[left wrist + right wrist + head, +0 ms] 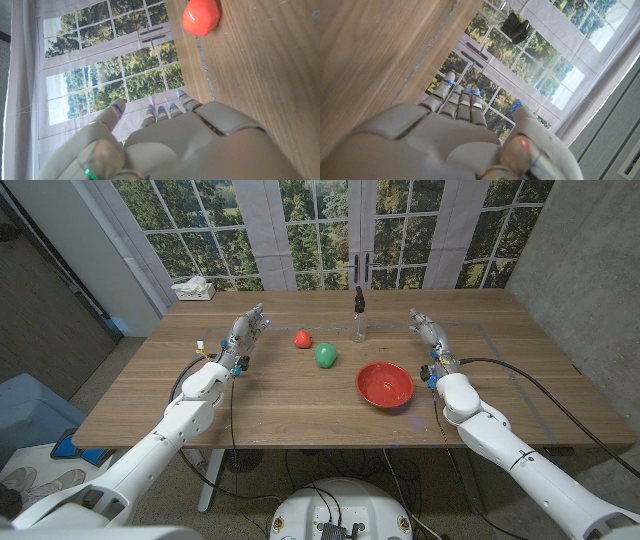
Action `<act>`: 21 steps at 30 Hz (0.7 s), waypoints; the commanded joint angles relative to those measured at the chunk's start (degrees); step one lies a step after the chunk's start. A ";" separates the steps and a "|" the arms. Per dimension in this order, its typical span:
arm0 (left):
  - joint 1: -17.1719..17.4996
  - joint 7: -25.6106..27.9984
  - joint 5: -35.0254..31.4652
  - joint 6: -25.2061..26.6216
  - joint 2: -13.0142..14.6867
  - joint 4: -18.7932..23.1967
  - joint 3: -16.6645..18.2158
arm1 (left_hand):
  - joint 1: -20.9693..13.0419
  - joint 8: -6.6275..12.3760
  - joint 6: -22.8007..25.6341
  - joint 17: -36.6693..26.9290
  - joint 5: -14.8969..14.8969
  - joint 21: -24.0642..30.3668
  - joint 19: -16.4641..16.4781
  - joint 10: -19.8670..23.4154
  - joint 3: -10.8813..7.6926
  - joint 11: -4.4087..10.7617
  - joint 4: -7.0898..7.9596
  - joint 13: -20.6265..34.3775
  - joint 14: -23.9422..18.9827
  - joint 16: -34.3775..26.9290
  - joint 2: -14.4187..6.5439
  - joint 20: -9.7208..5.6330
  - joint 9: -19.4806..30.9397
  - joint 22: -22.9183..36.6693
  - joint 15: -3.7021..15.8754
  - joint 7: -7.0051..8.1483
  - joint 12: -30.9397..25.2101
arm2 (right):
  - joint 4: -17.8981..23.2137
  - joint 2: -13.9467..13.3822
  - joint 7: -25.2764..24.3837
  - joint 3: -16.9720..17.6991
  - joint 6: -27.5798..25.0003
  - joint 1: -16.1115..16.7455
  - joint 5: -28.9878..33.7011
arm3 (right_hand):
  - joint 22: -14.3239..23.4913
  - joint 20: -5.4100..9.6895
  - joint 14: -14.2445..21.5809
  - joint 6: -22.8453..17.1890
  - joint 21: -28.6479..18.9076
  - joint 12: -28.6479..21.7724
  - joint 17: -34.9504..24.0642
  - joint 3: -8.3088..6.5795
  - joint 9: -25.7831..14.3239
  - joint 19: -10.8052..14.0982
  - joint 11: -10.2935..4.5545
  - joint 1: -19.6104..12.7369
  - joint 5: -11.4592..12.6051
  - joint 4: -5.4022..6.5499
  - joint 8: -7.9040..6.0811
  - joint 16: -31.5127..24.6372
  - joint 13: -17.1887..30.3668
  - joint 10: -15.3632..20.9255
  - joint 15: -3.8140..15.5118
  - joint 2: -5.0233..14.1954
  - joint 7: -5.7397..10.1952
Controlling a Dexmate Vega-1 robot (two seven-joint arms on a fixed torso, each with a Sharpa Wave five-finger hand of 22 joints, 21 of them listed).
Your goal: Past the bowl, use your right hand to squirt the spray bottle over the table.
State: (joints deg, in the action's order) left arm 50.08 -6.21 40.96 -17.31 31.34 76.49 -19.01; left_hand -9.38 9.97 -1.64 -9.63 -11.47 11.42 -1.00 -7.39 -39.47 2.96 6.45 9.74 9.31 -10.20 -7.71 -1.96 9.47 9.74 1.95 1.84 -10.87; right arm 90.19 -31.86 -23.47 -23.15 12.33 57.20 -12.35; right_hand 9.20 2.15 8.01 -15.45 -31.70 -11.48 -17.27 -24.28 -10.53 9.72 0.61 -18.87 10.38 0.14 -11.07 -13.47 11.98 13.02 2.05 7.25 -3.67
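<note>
Wooden table (300,400) with a plank-grain top stands before tall paned windows with pale curtains and green trees beyond.

Nearest the robot, a round red bowl (385,384) sits upright on the table, just beside the right forearm and at about 4 o'clock from the table's centre. The right hand (428,330) lies at about 1 o'clock from the bowl, apart from it, its fingers extended and holding nothing. In the right wrist view the right hand (455,145) shows its fingers straight and close together, the thumb set apart.

The left hand (243,332) is at about 9 o'clock on the table, fingers stretched forward and empty. The left wrist view shows the left hand (165,145) with fingers reaching out and the thumb spread.

A green rounded object (326,355) rests near the table's centre, at about 10 o'clock from the bowl. A small red rounded object (303,339) lies just beside it at 10 o'clock; it also appears in the left wrist view (201,17).

Farthest out, a clear plastic spray bottle with a black nozzle (359,316) stands upright at about 11 o'clock from the bowl, well apart from both hands.

A white item (193,289) sits at the table's far left corner.
</note>
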 commanded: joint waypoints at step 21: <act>1.36 -0.55 0.44 -0.99 0.08 1.08 0.16 | -0.25 0.19 -0.39 -0.14 -0.19 0.21 0.38 -0.31 -0.27 -0.13 -0.45 0.31 0.28 -0.07 -3.22 -3.66 0.32 0.31 2.65 0.31 -0.07 | 12.38 -3.28 -7.57 -3.76 -15.16 2.20 15.59 | 0.31 0.65 0.64 -0.42 1.68 -0.18 1.17 -1.10 -0.21 1.36 -0.36 -3.97 0.30 -4.37 -0.28 0.17 -0.05 0.41 -0.11 -0.23 0.63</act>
State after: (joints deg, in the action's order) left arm 50.80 -6.66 41.29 -17.80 31.32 76.95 -19.01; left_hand -9.38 9.97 -1.85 -9.60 -11.47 11.42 -0.79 -7.39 -39.57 2.96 6.34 9.74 9.31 -10.20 -7.71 -1.74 9.47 9.73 1.95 2.05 -10.87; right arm 98.90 -34.15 -29.77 -25.51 1.56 58.83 -1.13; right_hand 9.19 1.94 8.32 -15.76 -30.09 -11.48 -15.97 -25.28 -10.53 10.74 0.30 -22.42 10.38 -3.76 -11.07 -13.47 11.99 13.32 1.73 6.43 -3.36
